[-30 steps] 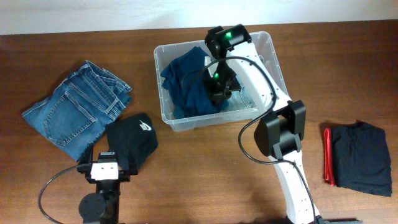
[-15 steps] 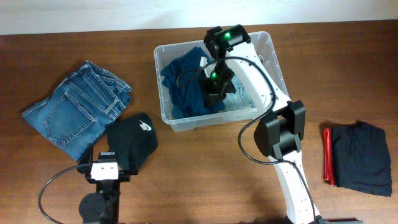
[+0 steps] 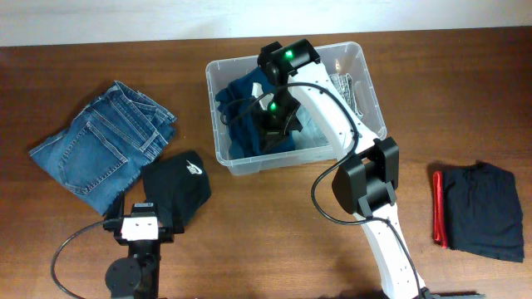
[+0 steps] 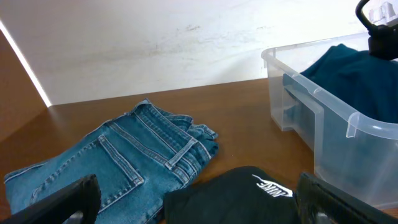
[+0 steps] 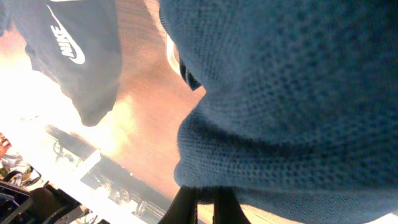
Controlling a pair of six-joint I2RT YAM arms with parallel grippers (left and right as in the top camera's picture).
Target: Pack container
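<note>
container (image 3: 249, 164) on table, right gripper (image 3: 274, 124) inside it. since a second ago gripper has shifted toward container's left wall, jaws pinched shut on teal knit (image 3: 239, 100), dragging it along; container's right half now uncovered. likely bunching cloth to free room. left gripper (image 4: 199, 208) wide, empty, left of container by black nike top (image 3: 176, 184).

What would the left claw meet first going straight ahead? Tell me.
Probably the white wall behind the table, directly ahead of the open left claw; depth is unclear.
</note>
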